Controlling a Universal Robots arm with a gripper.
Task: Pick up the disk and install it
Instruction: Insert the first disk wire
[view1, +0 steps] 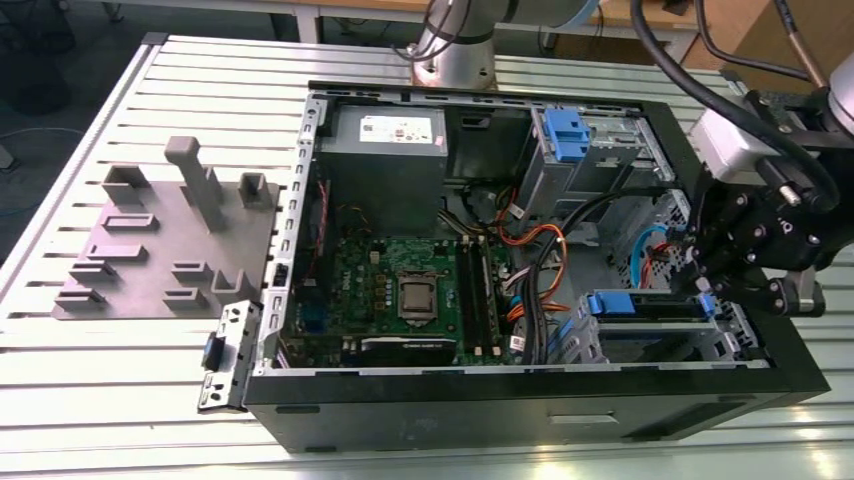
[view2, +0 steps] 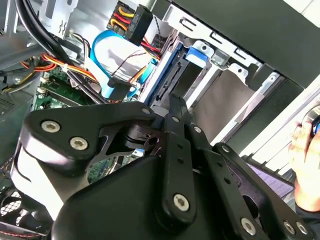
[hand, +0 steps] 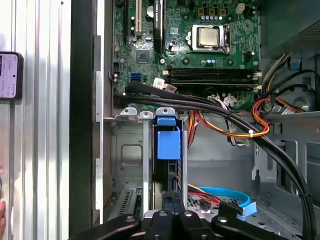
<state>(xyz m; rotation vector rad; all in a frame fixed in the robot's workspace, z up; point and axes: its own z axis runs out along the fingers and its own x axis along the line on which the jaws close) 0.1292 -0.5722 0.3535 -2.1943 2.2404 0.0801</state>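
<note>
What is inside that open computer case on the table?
Inside the computer case sit a green motherboard, a grey power supply, orange and black cables and metal drive cages with blue latches. The gripper covers part of the nearer cage.

No legible text anywhere. White label on the power supply at the case's far edge and print on the motherboard are too small to read.

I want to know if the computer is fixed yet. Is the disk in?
Nearly, it seems. The disk sits edge-on inside the metal cage of the computer case, so the putting in looks nearly done. The gripper is right at the disk's end. I cannot tell whether it is pushed all the way in.
</note>
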